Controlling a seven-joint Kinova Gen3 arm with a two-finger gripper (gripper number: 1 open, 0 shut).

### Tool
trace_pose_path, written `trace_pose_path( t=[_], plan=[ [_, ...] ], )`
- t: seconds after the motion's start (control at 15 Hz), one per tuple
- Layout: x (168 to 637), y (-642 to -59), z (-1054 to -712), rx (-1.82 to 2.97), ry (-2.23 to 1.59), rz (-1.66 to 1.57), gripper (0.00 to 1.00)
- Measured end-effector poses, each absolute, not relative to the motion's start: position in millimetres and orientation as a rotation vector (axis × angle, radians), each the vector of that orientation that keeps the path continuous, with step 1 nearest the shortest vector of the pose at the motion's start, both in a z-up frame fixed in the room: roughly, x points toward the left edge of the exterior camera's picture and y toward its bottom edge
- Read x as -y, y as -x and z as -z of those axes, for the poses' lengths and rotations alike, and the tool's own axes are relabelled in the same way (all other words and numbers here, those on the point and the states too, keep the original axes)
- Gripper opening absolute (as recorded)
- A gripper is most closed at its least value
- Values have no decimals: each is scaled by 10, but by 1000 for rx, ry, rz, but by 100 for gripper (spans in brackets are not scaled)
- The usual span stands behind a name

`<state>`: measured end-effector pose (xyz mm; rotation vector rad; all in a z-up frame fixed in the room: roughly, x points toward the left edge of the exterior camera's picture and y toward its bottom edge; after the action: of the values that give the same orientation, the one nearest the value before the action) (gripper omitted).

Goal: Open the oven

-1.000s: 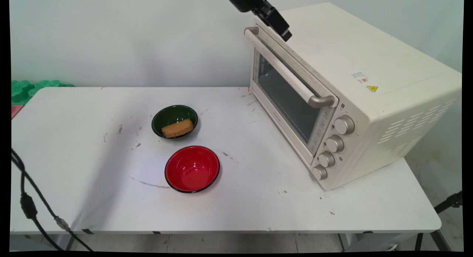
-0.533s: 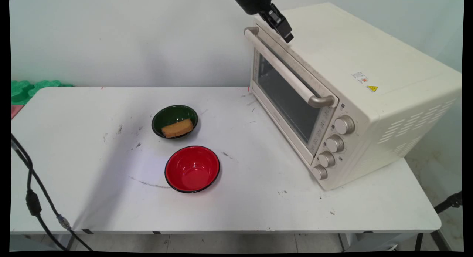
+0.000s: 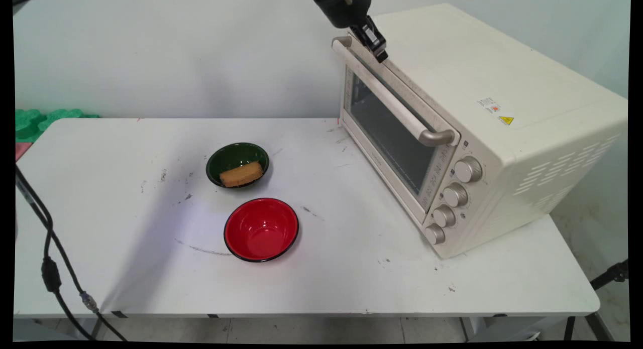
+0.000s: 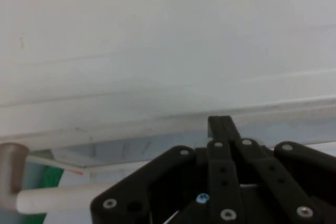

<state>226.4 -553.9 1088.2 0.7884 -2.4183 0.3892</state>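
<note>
Since a second ago the hand [image 3: 381,55] has drawn a little to the left along the oven's [image 3: 482,118] top front edge, and its dark body now stands steeper at the picture's top; the bowls and the oven lie as they did.

Main view: the hand hangs at the top edge, its tip right at the oven's upper front rim, just behind the far end of the door handle [image 3: 392,95]. The two fingers look pressed together into one narrow tip, with nothing between them. The oven stands on the right part of the white desk [image 3: 125,258], its glass door shut and four knobs [image 3: 454,196] down its near side. Near the middle of the desk a green bowl [image 3: 237,164] holds a tan sponge [image 3: 241,173]; a red bowl [image 3: 261,229], with nothing in it, stands just in front of it, apart from it. Black cables [image 3: 47,268] hang at the left edge.

Hand view: the black linkage rises from the bottom and the fingers [image 4: 220,124] meet in one slim tip against the oven's [image 4: 157,40] cream top. The handle [image 4: 58,198] and its metal end show at lower left.
</note>
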Motion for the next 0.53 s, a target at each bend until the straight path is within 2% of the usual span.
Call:
trace_pose_path(
  t=[0.53],
  plan=[
    [5543, -2230, -10718, 2473, -788, -374, 0]
  ],
)
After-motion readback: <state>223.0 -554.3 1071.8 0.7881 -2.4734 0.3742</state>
